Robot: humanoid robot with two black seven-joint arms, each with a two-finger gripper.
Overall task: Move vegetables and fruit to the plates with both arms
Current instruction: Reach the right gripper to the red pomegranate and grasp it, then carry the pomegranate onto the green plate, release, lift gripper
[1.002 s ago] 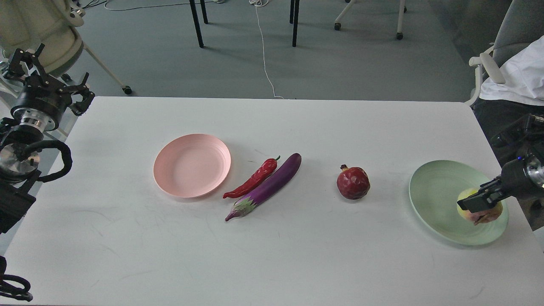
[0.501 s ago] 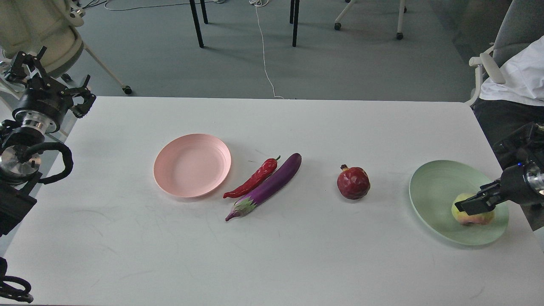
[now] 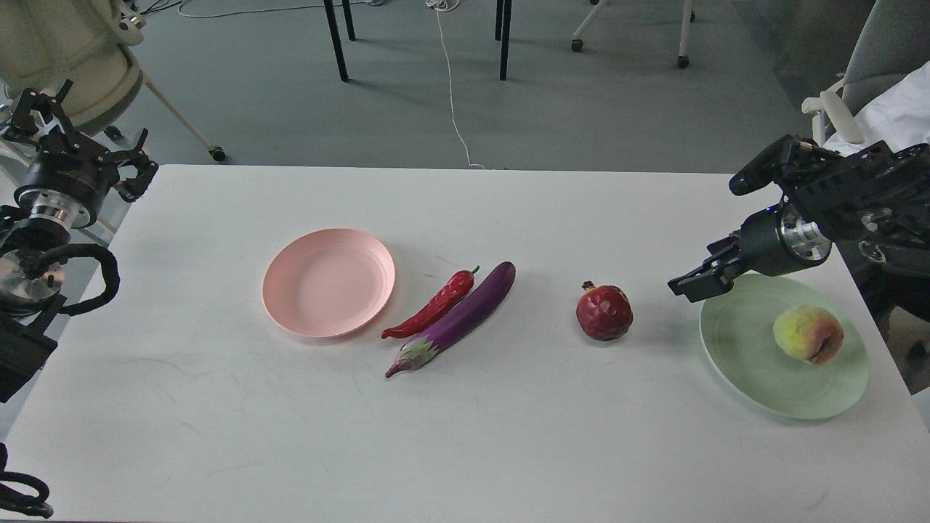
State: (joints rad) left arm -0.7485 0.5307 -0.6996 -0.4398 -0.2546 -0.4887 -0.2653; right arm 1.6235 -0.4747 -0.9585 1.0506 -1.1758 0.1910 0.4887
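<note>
On the green plate (image 3: 741, 363), yellow-green fruit (image 3: 808, 334) lies apart from right claw (image 3: 696, 282).

You are looking across a white bench (image 3: 465, 450) whose scuffed top is filling most of the view, with a grey-green floor (image 3: 617, 109) stretching beyond its far edge. Black table legs (image 3: 336, 40) are standing on that floor at the top, and a white cable (image 3: 452, 87) is trailing down toward the bench. A cream chair (image 3: 65, 51) is sitting at your far left, a grey one (image 3: 883, 51) at your far right.
</note>
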